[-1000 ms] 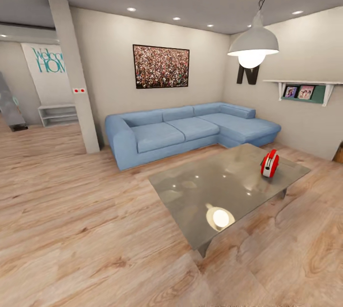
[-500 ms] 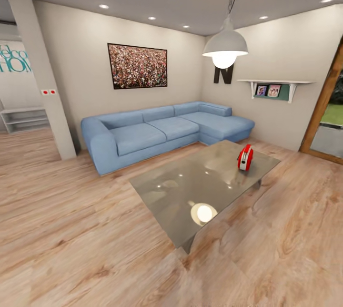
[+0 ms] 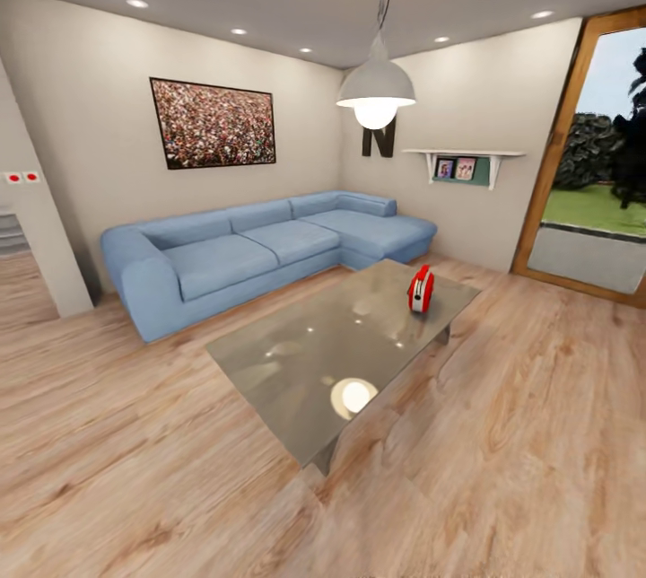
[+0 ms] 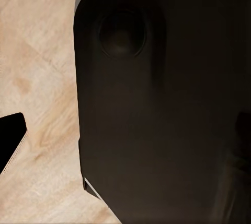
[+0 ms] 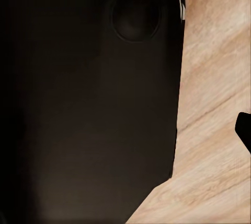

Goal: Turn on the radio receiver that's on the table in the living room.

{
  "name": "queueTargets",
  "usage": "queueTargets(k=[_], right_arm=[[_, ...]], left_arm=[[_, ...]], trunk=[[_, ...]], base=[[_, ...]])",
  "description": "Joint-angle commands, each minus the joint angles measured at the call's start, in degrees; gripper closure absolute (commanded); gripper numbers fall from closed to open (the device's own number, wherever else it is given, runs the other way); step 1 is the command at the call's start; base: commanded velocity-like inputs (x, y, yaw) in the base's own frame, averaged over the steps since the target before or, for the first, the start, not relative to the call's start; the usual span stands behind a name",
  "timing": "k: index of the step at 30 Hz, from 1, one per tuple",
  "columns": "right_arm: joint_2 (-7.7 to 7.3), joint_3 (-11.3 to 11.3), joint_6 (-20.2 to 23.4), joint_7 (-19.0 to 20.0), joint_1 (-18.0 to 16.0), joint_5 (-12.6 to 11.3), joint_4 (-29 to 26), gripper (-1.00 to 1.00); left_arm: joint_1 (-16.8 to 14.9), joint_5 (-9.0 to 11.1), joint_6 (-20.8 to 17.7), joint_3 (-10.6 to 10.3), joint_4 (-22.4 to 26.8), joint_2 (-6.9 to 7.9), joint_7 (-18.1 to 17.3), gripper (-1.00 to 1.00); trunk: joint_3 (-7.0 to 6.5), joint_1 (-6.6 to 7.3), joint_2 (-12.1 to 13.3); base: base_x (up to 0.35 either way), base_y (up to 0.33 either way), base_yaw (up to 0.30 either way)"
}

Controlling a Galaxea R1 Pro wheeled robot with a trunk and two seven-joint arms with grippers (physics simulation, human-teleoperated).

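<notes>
The small rounded red radio receiver with white trim (image 3: pixel 420 289) stands upright near the far right corner of the low rectangular glossy grey table (image 3: pixel 296 372), in front of the long blue L-shaped sofa (image 3: pixel 251 250) on light wood plank floor (image 3: pixel 538 434). Whether either end effector is open or closed cannot be told.

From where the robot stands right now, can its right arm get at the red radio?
Probably not. The radio sits at the far end of the table, with open floor between, and no arm reaches toward it in the head view.

Black "N" (image 3: pixel 379 141) — corner wall
</notes>
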State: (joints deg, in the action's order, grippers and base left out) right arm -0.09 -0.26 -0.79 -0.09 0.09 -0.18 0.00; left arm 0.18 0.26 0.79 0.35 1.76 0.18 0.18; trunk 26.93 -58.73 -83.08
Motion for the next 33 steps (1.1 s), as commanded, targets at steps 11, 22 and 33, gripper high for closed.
queueTargets(k=[11,22,33], right_arm=[[0.00,0.00,0.00,0.00,0.00,0.00,0.00,-1.00],[0.00,0.00,0.00,0.00,0.00,0.00,0.00,-1.00],[0.00,-0.01,0.00,0.00,0.00,0.00,0.00,-1.00]], left_arm=[[0.00,0.00,0.00,0.00,0.00,0.00,0.00,-1.00],[0.00,0.00,0.00,0.00,0.00,0.00,0.00,-1.00],[0.00,0.00,0.00,0.00,0.00,0.00,0.00,-1.00]], trunk=[[0.00,0.00,0.00],[0.00,0.00,0.00],[0.00,0.00,0.00]], base=[[0.000,0.000,-0.280],[0.000,0.000,-0.280],[0.000,0.000,-0.280]])
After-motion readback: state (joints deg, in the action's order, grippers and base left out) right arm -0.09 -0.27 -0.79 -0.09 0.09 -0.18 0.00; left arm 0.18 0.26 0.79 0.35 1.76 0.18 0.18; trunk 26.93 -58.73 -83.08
